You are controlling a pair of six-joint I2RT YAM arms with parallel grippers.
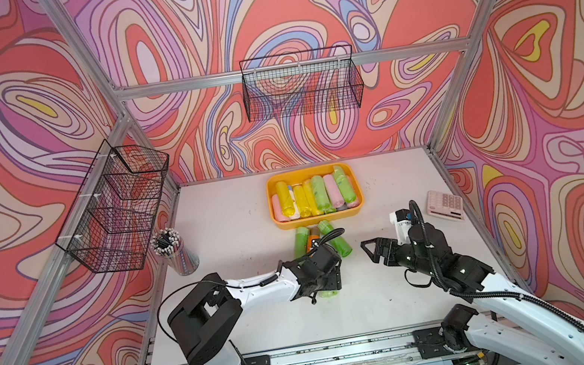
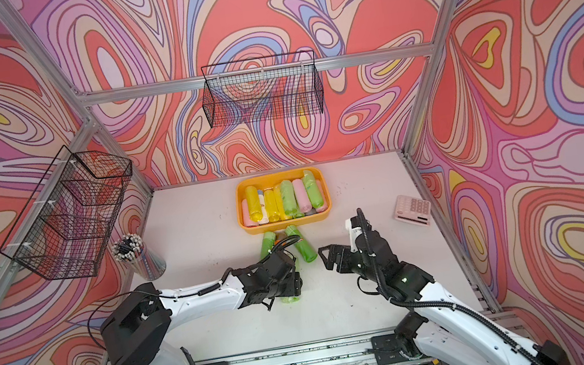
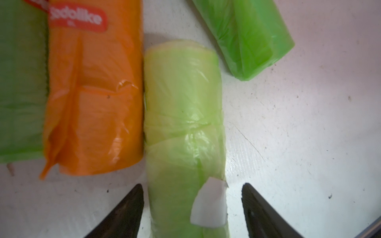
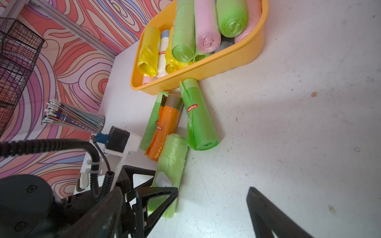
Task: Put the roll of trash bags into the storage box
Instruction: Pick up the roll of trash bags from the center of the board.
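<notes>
**LEFT GRIPPER ASTRIDE ROLL: PRE-GRASP CHECK**

Note the left gripper (image 3: 192,185): spread, lowered to the table (image 3: 299,134), one finger on each side of the pale green roll (image 3: 181,123), not yet pinching. Observe the near finger (image 3: 127,212) just beside the roll's flank, and a bare strip of table between the opposite finger (image 3: 263,216) and the roll. Judge this as the closing step of a pick, set across the short axis to press on the curved sides rather than the ends.

Find the roll lying flat, running straight ahead from between the fingertips, with a white label (image 3: 208,204) close to the jaws. Locate the orange roll (image 3: 92,103) directly alongside it on the near-finger side, apparently touching, and a mid-green roll (image 3: 20,82) beyond that. Locate the bright green roll (image 3: 253,37) ahead and off to the other side, apart and angled. Expect little clearance on the orange side.

Treat all rolls as soft cylinders of thin, glossy, wrinkled film, likely to dent under pressure and to slip under a light grip.

Find the storage box (image 1: 317,221) farther ahead of the fingertips, past the loose rolls. Note its shallow, smooth orange-yellow plastic, rounded corners and flared rim. Note the packed rolls (image 1: 318,195) inside, laid side by side. Judge free room as scarce.

Note the right gripper (image 1: 371,252): spread wide, empty, above the table to the side of the left gripper, presumably parked clear.
</notes>
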